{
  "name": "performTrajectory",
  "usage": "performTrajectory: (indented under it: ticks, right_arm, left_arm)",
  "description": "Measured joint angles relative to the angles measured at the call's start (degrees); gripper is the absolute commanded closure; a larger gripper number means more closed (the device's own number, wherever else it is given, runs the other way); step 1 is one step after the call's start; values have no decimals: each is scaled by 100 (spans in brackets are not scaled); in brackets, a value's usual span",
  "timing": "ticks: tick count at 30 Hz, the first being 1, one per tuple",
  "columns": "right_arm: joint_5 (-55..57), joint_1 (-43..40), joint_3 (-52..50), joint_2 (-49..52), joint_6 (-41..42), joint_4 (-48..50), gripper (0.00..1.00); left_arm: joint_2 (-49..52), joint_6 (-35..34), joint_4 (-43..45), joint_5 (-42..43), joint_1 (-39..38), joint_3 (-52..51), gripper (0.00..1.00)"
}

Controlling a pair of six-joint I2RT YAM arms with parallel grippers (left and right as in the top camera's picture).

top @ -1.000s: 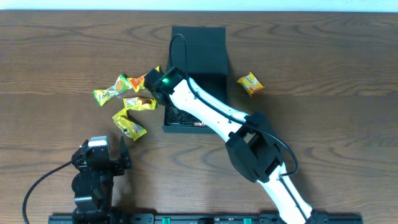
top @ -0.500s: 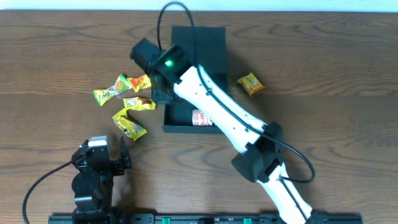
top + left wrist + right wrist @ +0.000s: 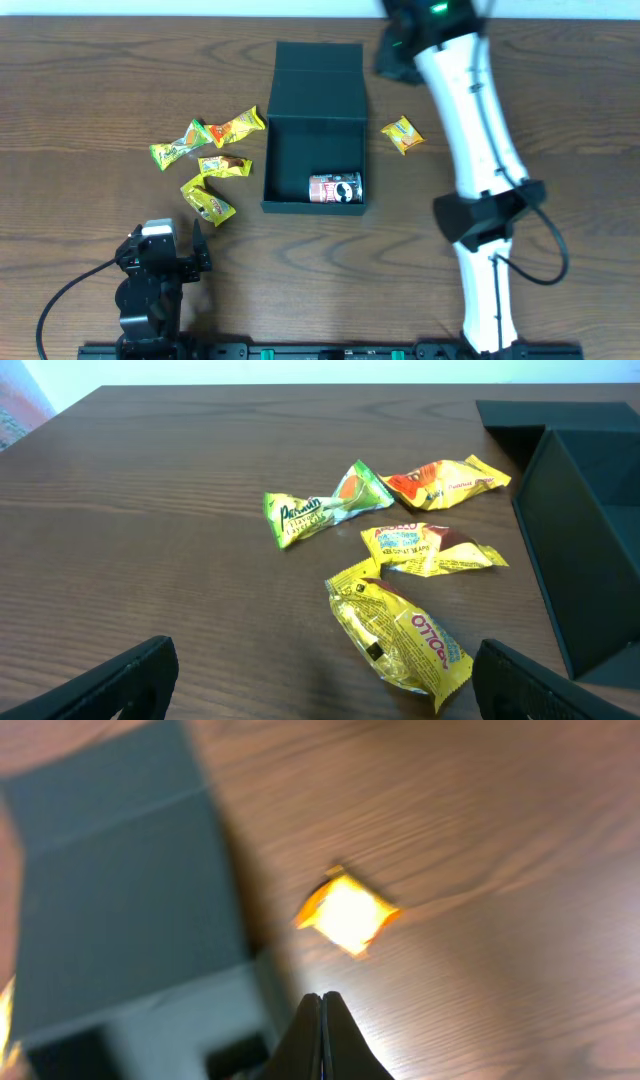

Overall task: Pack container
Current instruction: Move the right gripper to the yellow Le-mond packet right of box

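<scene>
Overhead view: the container (image 3: 300, 150) lies open at mid-table, its long axis running from the near side to the far side, with the lid (image 3: 318, 58) folded back flat on the far side. A red can (image 3: 335, 188) lies on its side in the near right corner of the container. A lone packet (image 3: 402, 134) rests on the table (image 3: 560, 120) just beside the container's right wall, apart from it. The right gripper (image 3: 393, 55) is raised over the far side of the table, right of the lid, so the lone packet lies from it toward the robot.

Right wrist view: the fingers are pressed together with nothing between them, and the lone packet (image 3: 348, 913) shows beyond the tips, set diagonally. Bare wood lies between, and the container (image 3: 120, 890) is to the picture's left.

Left wrist view: the left gripper (image 3: 325, 685) stands wide apart and empty near its own base. The four packets (image 3: 224, 165) are scattered ahead of it, left of the container.

Judgement: the right arm is much the nearer to the lone packet. Its fingers would have to part and come down over the packet's narrow side. The left arm is nearer the other four.
</scene>
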Motion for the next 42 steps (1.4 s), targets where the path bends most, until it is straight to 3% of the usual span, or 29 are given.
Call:
performTrajectory:
  ticks: [7,15,16,17,20,21,22,29,42]
  right_arm:
    - [-452,-1001,-973,-2,28,236,98]
    - [-984,-1034,-2588,-2,24,1104,97]
    - [-1097,-1029,-2756,-2,20,1241,92]
    - [-1176,-1019,-2900,-2,20,1342,80]
    - [-1338,-1012,-3270,-2,-17,1587,16]
    - [-1373,-1012,-3357,-2,-15,1628,4]
    - [-1408,-1012,-3447,-2,-9,1650,1]
    - [-1596,-962,-3620,-2,350,1725,1]
    - [-1668,-603,-3930,-2,2120,2304,1]
  left_arm:
    - [0,0,0,0,0,0,5]
    - [0,0,0,0,0,0,5]
    - [0,0,0,0,0,0,5]
    - [0,0,0,0,0,0,5]
    - [0,0,0,0,0,0,5]
    - [0,0,0,0,0,0,5]
    - [0,0,0,0,0,0,5]
    - [0,0,0,0,0,0,5]
    - [0,0,0,0,0,0,5]
